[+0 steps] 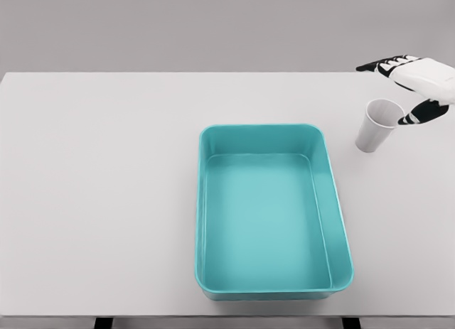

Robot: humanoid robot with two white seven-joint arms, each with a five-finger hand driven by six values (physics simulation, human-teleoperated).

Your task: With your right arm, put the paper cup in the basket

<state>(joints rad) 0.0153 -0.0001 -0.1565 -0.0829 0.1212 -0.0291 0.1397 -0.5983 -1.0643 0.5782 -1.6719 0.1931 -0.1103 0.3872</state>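
1. Standing upright on the white tabletop (pixel 99 201), the paper cup (pixel 375 126) sits at about two o'clock from the basket (pixel 334 222), well apart from it and close to the tabletop's right edge. Its open mouth faces up and tilts slightly toward the camera, and its body narrows toward the base.

2. The right hand (pixel 421 84) enters from the right edge of the head view, white with dark fingertips. It hovers just at the cup's upper right side, at roughly one o'clock from the rim.

3. Its fingers (pixel 387 65) are spread and extended toward nine o'clock above and behind the cup, while the thumb (pixel 419 116) reaches down beside the rim. The thumb tip appears to touch or nearly touch the rim, though contact cannot be settled from this view; the hand has no closed hold on the cup.

4. The basket is a teal rectangular tub with rounded corners, lying in the middle of the tabletop with its long side running from twelve to six o'clock. Its inside shows only its own smooth floor and walls.

5. No brand, label or writing can be read on the cup, the basket or the hand.

6. The left arm does not show in the view.
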